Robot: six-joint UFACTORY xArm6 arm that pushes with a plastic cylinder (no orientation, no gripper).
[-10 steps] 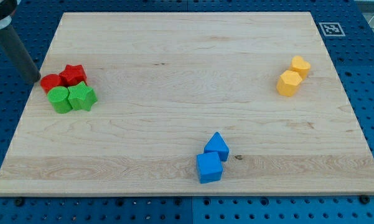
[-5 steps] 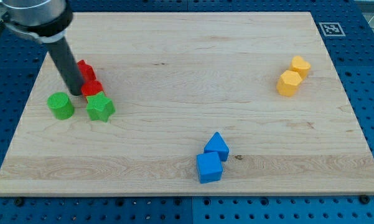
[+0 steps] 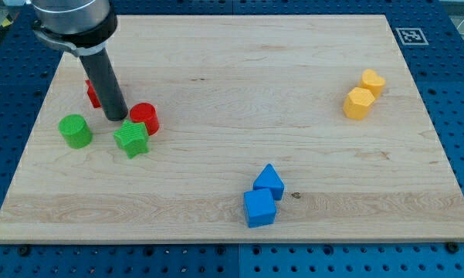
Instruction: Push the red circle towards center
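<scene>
Now my tip [image 3: 117, 118] sits on the board [image 3: 232, 46], touching the red circle [image 3: 144, 118] on its left side; it holds nothing. The circle lies left of centre, so I judge a rightward push suits.

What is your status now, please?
My tip sits against the red circle, on its left. Green star just below it. Path right towards board centre open.
</scene>
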